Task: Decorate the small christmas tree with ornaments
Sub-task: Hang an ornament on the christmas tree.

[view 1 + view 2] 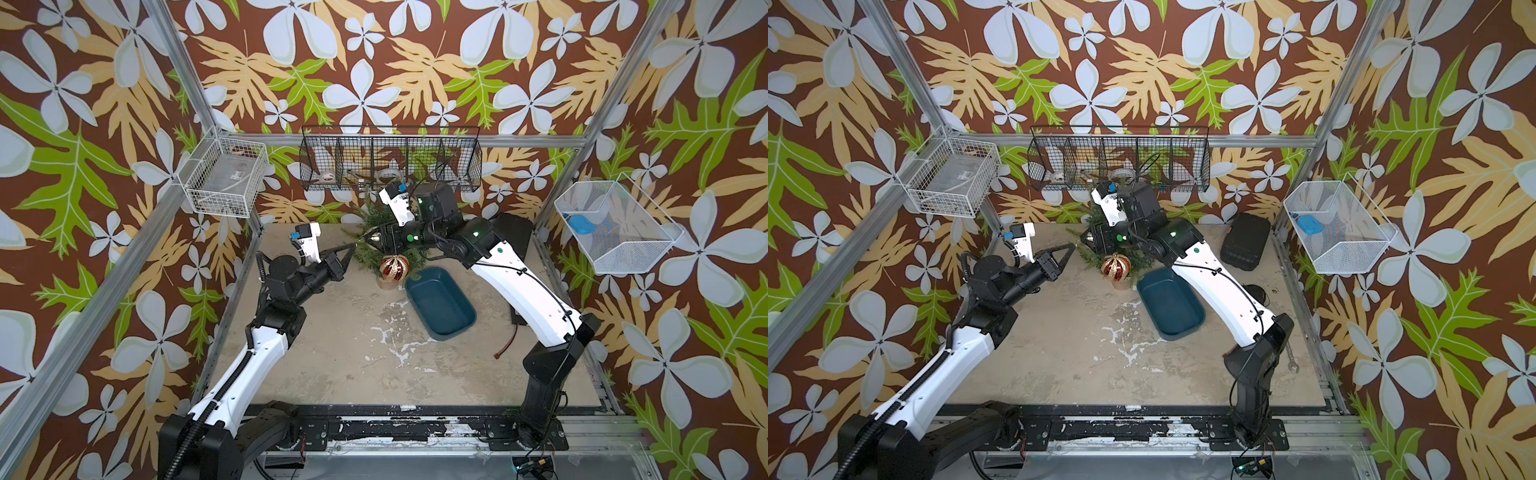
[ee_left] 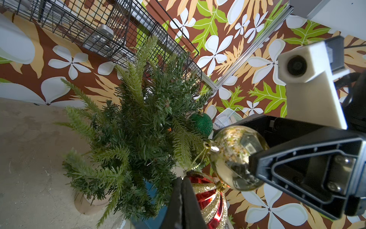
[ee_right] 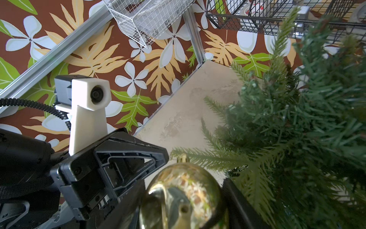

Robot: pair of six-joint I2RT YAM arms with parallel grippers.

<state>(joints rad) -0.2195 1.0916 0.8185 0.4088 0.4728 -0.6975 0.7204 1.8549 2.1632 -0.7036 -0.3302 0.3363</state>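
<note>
A small christmas tree point(image 1: 365, 218) stands at 12 o'clock on the table point(image 1: 332, 365). A red-gold-white striped ball point(image 1: 394, 266) hangs on the tree's 6 o'clock side. A green glitter ball point(image 2: 202, 123) hangs deeper in the branches and shows only from the left wrist camera, because the right arm covers it from above.

The right gripper point(image 1: 379, 238) reaches in from 3 o'clock. It pinches the shiny gold ball point(image 2: 236, 156) by its sides with the cap toward the branches, probably to keep its thread loop free for hooking.

The left gripper point(image 1: 352, 247), jaws pressed together, meets a branch tip at 9 o'clock. It may be nipping the gold thread, but the strand is too fine to tell.

Needles mostly hide the tan pot point(image 2: 87, 202). A teal tub point(image 1: 440, 303) sits at the tree's 4 o'clock.
</note>
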